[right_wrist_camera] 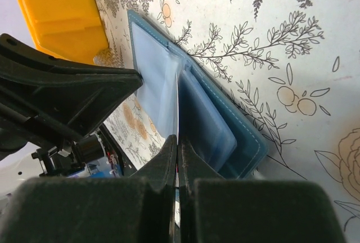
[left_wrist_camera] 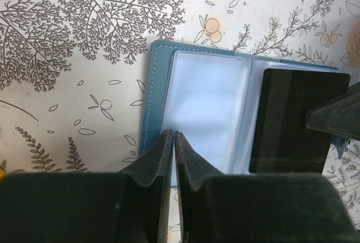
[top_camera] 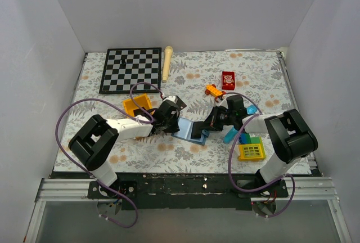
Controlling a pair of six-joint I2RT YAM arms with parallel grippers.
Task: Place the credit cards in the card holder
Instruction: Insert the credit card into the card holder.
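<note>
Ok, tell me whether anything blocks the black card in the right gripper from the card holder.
Nothing visible blocks it. The right gripper holds the black card over one page of the open card holder. The left gripper sits closed at the clear sleeve on the other page, off the card's path.

Card holder slate-blue; card black; tablecloth floral.

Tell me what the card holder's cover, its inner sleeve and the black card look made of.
Card holder cover: slate-blue leather or faux leather, matte, stitched along the edge. Inner sleeve: clear soft plastic, hazy sheen. Black card: probably rigid plastic, smooth, slightly glossy.
</note>
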